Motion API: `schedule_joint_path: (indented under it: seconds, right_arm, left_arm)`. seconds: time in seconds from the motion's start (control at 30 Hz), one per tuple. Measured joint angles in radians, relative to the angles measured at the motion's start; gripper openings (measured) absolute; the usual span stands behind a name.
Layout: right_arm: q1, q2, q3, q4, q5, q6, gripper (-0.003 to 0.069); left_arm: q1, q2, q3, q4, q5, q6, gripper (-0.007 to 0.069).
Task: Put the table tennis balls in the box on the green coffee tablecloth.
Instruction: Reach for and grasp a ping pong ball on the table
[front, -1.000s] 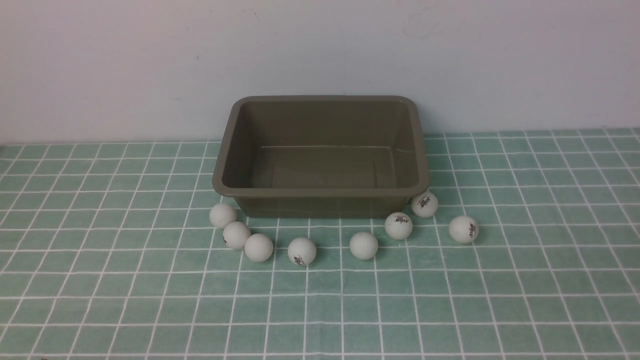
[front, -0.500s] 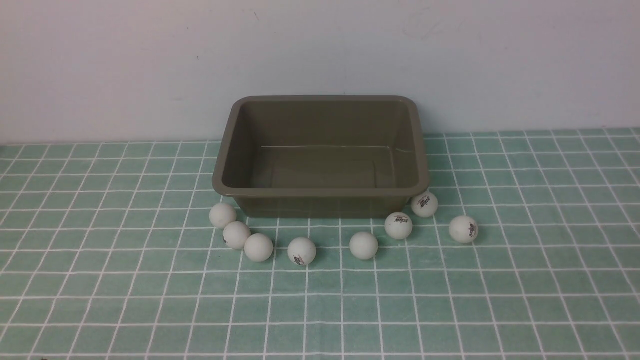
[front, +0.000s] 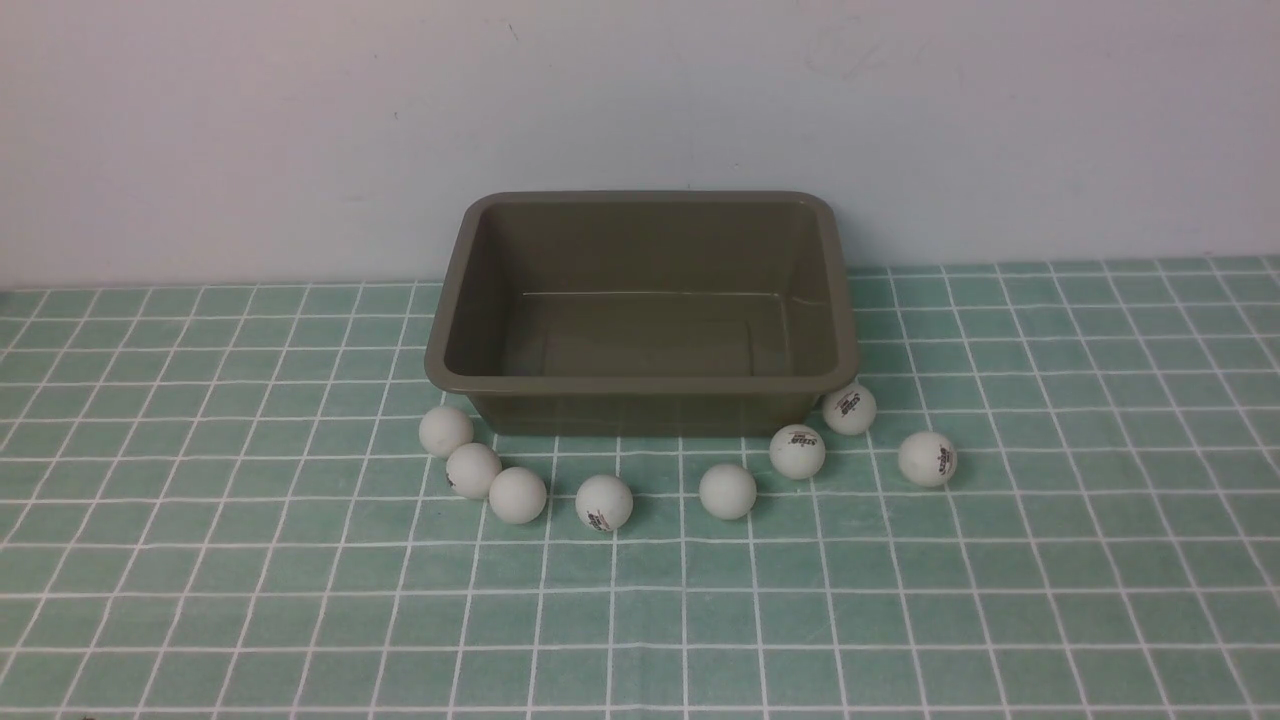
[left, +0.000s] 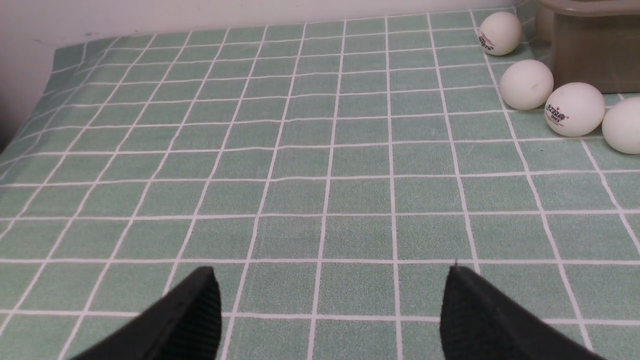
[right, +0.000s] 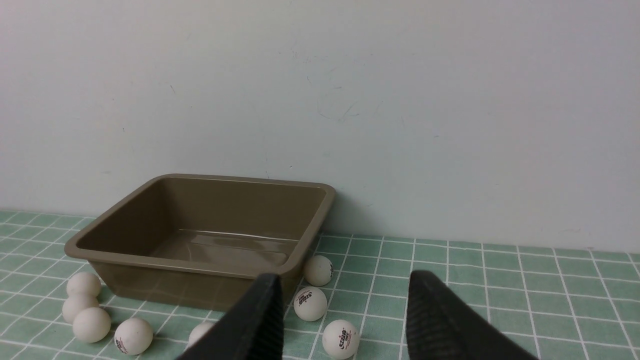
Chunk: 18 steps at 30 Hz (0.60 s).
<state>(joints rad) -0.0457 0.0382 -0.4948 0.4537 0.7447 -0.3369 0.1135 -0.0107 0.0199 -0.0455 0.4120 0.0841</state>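
The olive-brown box (front: 640, 385) stands empty at the back of the green coffee tablecloth (front: 200, 600). Several white table tennis balls lie in an arc along its near side, from the leftmost ball (front: 446, 431) to the rightmost ball (front: 927, 459). Neither gripper shows in the front view. My left gripper (left: 330, 270) hovers open over bare cloth, well away from the nearest balls (left: 526, 84) and the box corner (left: 590, 50). My right gripper (right: 345, 274) has its fingers apart with nothing between them, short of the box (right: 175, 264) and the balls (right: 310, 303).
A plain pale wall (front: 640, 100) rises directly behind the box. The cloth's left edge (left: 30, 125) drops off in the left wrist view. Open cloth stretches to both sides of the box and in front of the balls.
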Motion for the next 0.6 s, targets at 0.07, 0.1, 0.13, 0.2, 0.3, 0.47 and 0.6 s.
schedule_joint_path:
  seconds: [0.07, 0.1, 0.13, 0.2, 0.3, 0.47, 0.6]
  right_arm:
    - [0.000, 0.000, 0.000, 0.000, 0.000, 0.000, 0.0316]
    - [0.000, 0.000, 0.000, 0.000, 0.000, 0.000, 0.0316]
    - [0.000, 0.000, 0.000, 0.000, 0.000, 0.000, 0.0316]
    - [0.000, 0.000, 0.000, 0.000, 0.000, 0.000, 0.0316]
    - [0.000, 0.000, 0.000, 0.000, 0.000, 0.000, 0.0316]
    - [0.000, 0.000, 0.000, 0.000, 0.008, 0.000, 0.0316]
    - [0.000, 0.000, 0.000, 0.000, 0.011, 0.000, 0.0316]
  left_arm:
    - [0.000, 0.000, 0.000, 0.000, -0.001, 0.000, 0.0532]
    - [0.000, 0.000, 0.000, -0.002, -0.002, 0.000, 0.0532]
    - [0.000, 0.000, 0.000, -0.005, -0.005, -0.001, 0.0532]
    - [0.000, 0.000, 0.005, -0.032, -0.028, -0.002, 0.0532]
    - [0.000, 0.000, 0.008, -0.095, -0.075, -0.003, 0.0532]
    - [0.000, 0.000, 0.008, -0.286, -0.206, -0.005, 0.0532]
    - [0.000, 0.000, 0.008, -0.383, -0.268, -0.007, 0.0532]
